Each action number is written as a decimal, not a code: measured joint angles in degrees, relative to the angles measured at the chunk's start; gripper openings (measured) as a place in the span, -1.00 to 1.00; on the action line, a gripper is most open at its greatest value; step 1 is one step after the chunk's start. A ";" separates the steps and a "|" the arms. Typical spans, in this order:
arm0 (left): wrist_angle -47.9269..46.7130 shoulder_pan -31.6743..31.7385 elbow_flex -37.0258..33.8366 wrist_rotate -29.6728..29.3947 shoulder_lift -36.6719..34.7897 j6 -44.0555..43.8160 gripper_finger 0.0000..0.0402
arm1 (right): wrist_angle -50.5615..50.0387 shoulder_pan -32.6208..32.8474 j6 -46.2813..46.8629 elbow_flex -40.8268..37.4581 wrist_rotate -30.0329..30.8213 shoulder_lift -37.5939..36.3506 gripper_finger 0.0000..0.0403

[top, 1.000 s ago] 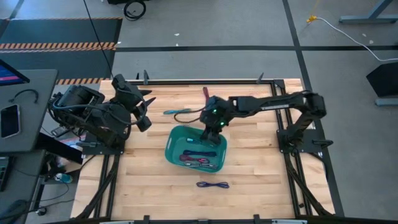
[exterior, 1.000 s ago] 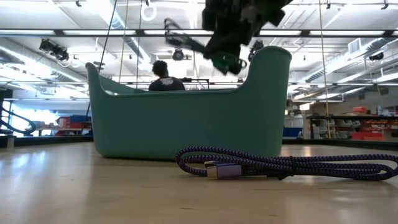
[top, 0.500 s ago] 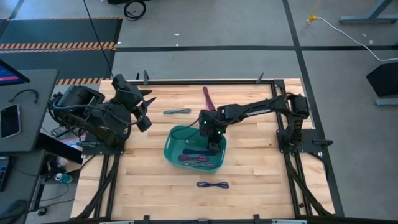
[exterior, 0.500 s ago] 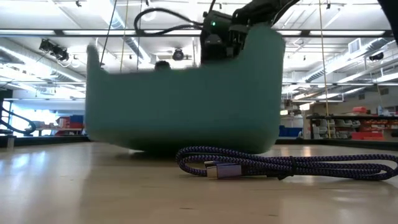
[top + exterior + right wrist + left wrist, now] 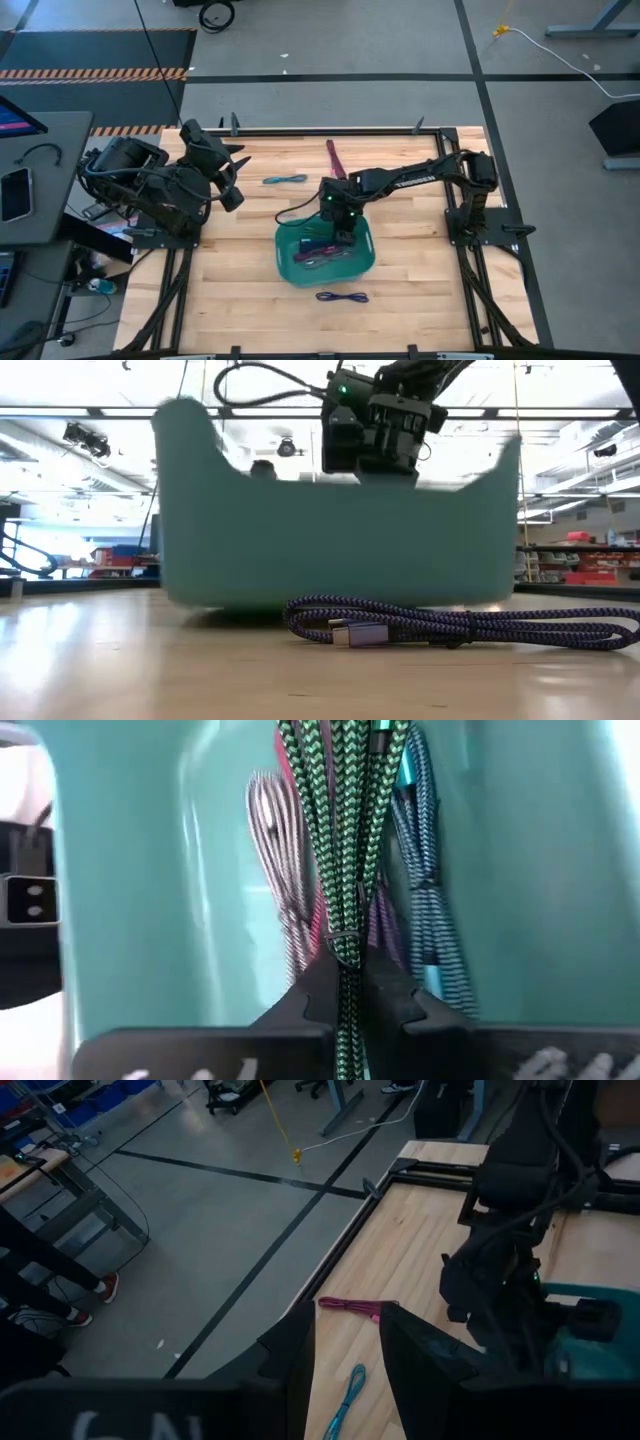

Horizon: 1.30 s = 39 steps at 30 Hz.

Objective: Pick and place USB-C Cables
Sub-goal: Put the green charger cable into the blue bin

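A teal bin (image 5: pixel 290 262) stands on the wooden table, near the middle, and fills the low view (image 5: pixel 330 550). My right gripper (image 5: pixel 345 235) reaches down inside it, shut on a green braided cable (image 5: pixel 345 850). Grey (image 5: pixel 275 830), red, purple and teal-blue (image 5: pixel 425 890) cables lie under that one in the bin. A purple cable (image 5: pixel 342 297) lies on the table by the bin's near side (image 5: pixel 450 625). A teal cable (image 5: pixel 285 180) and a maroon cable (image 5: pixel 333 155) lie beyond the bin. My left gripper (image 5: pixel 232 192) waits open over the table's left part. My right gripper (image 5: pixel 345 990) pinches the green cable's bundled strands (image 5: pixel 345 960) between its two fingers, just behind the thin band that ties the bundle. The fingers come from above, pointing down into the bin. The cable stretches away from the fingers over the other cables in the bin.
In the left wrist view the teal cable (image 5: pixel 345 1395) and the maroon cable (image 5: pixel 350 1307) lie on bare wood near the far edge, with the right arm (image 5: pixel 510 1260) beside them. Black wiring (image 5: pixel 270 375) loops above the right wrist. Open tabletop lies left and right of the bin.
My right gripper has come from above the bin's far rim down into the bin, carrying the green cable. The bin has slid toward the table's near edge and a little to the right, and has turned somewhat. The purple cable on the table has stayed put.
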 joint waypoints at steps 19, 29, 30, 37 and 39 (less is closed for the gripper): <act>0.00 -0.02 0.00 -0.02 0.00 0.02 -0.40 | -21.40 4.15 -11.89 20.57 4.34 -0.21 -0.89; 0.00 -0.02 0.00 -0.02 0.00 -0.01 -0.40 | -25.51 6.25 -15.09 20.57 12.08 -0.10 -0.89; 0.00 -0.02 0.00 -0.02 0.00 -0.02 -0.40 | -25.49 6.27 -15.14 20.57 12.30 -0.10 -0.89; 0.02 -0.02 0.00 -0.02 0.00 -0.52 -0.40 | -25.49 6.68 -16.80 20.57 12.19 -0.10 -0.89; 0.01 0.00 0.00 -0.02 0.00 -1.43 -0.40 | -25.45 6.67 -17.64 20.57 12.23 -0.07 -0.89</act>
